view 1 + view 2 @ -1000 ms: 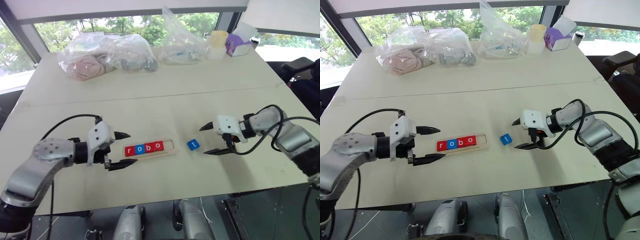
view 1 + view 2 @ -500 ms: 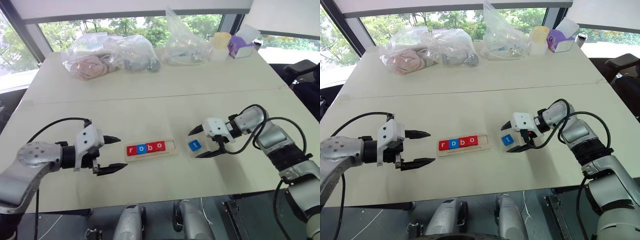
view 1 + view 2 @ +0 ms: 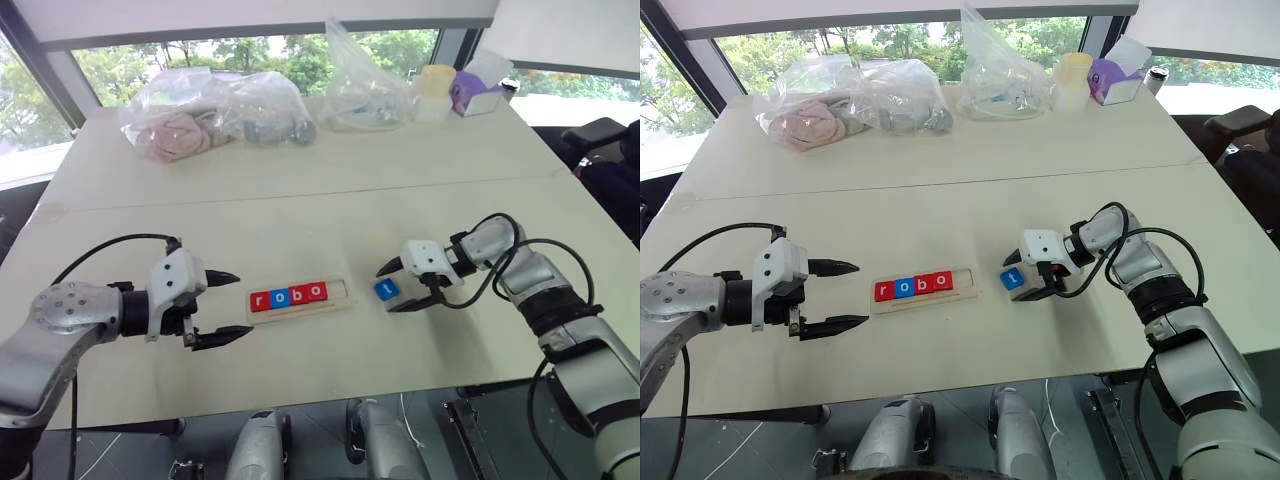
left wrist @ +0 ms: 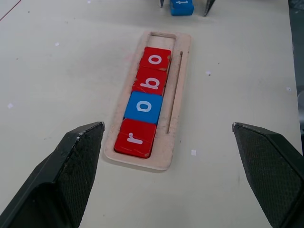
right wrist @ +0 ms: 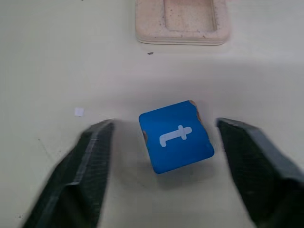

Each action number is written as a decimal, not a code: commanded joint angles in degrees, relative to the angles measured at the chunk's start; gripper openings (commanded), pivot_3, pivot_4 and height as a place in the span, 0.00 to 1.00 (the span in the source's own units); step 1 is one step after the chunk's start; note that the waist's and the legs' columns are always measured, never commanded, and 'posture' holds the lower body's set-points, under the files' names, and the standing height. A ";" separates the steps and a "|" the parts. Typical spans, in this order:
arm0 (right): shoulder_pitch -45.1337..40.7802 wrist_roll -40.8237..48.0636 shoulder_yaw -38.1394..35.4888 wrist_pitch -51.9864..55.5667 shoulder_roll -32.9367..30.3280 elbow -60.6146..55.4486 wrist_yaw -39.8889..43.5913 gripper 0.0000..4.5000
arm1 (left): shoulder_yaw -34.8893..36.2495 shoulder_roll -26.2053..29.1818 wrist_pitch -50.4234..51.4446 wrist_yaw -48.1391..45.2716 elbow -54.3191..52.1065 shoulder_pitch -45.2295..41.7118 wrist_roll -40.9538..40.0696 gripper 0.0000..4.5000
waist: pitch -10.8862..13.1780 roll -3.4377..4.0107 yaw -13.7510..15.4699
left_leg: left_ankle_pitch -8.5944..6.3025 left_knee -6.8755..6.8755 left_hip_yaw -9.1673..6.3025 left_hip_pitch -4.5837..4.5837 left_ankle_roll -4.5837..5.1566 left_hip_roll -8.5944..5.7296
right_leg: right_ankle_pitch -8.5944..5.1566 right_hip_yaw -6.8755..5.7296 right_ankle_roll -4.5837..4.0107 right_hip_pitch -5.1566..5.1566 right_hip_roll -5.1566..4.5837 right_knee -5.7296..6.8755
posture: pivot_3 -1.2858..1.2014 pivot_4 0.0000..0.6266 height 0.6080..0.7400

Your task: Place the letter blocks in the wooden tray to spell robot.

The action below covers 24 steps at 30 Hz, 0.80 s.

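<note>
Our right gripper (image 5: pixel 161 166) straddles the blue t block (image 5: pixel 176 136) on the counter (image 3: pixel 300 220), fingers (image 5: pixel 76 175) narrowing, gaps on both sides. Light, stiff, slick; we'd pinch its flat side edges. Left gripper (image 4: pixel 166 156) gapes beside the wooden tray (image 4: pixel 176 95).

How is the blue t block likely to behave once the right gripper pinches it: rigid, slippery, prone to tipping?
The blue t block looks like a stiff, flat tile, so it probably won't deform. It lies skewed between the right gripper fingers, so closing may twist it. Its smooth face and thin edges suggest it could slip; it seems light.
</note>
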 commanded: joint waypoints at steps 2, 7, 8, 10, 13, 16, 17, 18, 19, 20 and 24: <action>-2.00 -1.31 -2.13 -1.15 0.71 2.75 0.30 0.27 | 1.50 0.44 -0.80 0.46 -1.84 0.06 -0.30 1.00 | 0.00 0.00 -0.01 | 0.04 0.00 0.00 0.01 -0.08 0.00 | 0.02 0.00 -0.02 0.01 0.00 0.01 | 0.52 0.24 1.00; -1.98 -0.07 -3.25 2.50 1.65 0.44 2.13 0.26 | 1.45 0.32 -0.61 0.97 -2.20 0.12 -0.41 1.00 | 0.00 0.00 0.02 | 0.08 0.00 -0.01 0.02 -0.14 0.00 | 0.03 0.01 -0.04 0.01 0.00 0.05 | 0.52 0.24 1.00; -1.81 0.37 -3.55 3.99 1.83 -1.27 2.27 0.26 | 1.45 0.30 -0.65 1.01 -2.19 0.14 -0.36 1.00 | 0.00 0.00 0.02 | 0.09 0.00 -0.01 0.02 -0.14 0.00 | 0.03 0.01 -0.04 0.01 0.00 0.05 | 0.52 0.24 1.00; -1.39 1.12 -4.10 6.65 2.05 -4.72 2.44 0.26 | 1.38 0.27 -0.69 1.11 -2.15 0.10 -0.26 1.00 | 0.00 0.00 0.03 | 0.09 0.00 -0.01 0.01 -0.15 0.00 | 0.04 0.01 -0.04 -0.01 0.00 0.08 | 0.52 0.24 1.00; -0.17 4.11 -4.71 15.96 3.18 -14.88 2.00 0.26 | 0.99 0.03 -0.67 1.42 -2.11 -0.19 -0.20 1.00 | 0.00 0.01 -0.10 | 0.09 0.00 -0.01 0.01 -0.15 0.01 | 0.03 0.01 -0.04 -0.05 0.00 0.16 | 0.52 0.24 1.00; 0.33 3.20 -3.53 22.42 5.08 -20.89 -0.85 0.26 | 0.47 -0.30 -0.80 1.78 -2.14 -0.40 -0.17 1.00 | 0.00 0.01 0.00 | 0.09 0.00 -0.05 0.02 -0.15 0.03 | 0.04 0.00 -0.02 -0.07 0.03 0.25 | 0.52 0.24 1.00; 0.53 2.86 -3.37 23.69 5.39 -21.92 -1.43 0.26 | 0.36 -0.36 -0.79 1.87 -2.14 -0.48 -0.19 1.00 | -0.01 0.01 0.05 | 0.09 0.00 -0.05 0.03 -0.15 0.03 | 0.04 0.00 -0.03 -0.08 0.03 0.26 | 0.52 0.24 1.00; 0.79 2.64 -3.24 24.33 5.59 -22.40 -1.63 0.26 | 0.20 -0.43 -0.77 1.96 -2.08 -0.66 -0.17 1.00 | 0.00 0.01 0.12 | 0.09 0.00 -0.05 0.04 -0.16 0.03 | 0.04 0.00 -0.03 -0.08 0.04 0.28 | 0.52 0.24 1.00; 1.04 2.40 -2.99 24.73 5.77 -22.68 -1.86 0.26 | 0.12 -0.50 -0.76 2.01 -2.07 -0.74 -0.15 1.00 | -0.01 0.01 0.35 | 0.10 0.00 -0.05 0.04 -0.17 0.03 | 0.03 -0.01 -0.04 -0.08 0.03 0.28 | 0.52 0.24 1.00; 1.11 1.52 -2.37 24.49 6.27 -22.27 -2.69 0.26 | 0.08 -0.56 -0.82 2.08 -2.13 -0.73 -0.10 1.00 | -0.01 0.00 0.48 | 0.11 0.01 -0.05 0.04 -0.19 0.02 | 0.03 -0.01 -0.05 -0.07 0.03 0.28 | 0.52 0.24 1.00; 0.59 -0.61 -1.09 23.98 8.05 -20.06 -4.83 0.26 | 0.07 -0.70 -0.75 2.35 -2.44 -0.68 -0.10 1.00 | -0.01 0.00 0.30 | 0.13 0.03 -0.02 0.03 -0.22 0.00 | 0.03 0.01 -0.05 -0.04 -0.01 0.21 | 0.52 0.24 1.00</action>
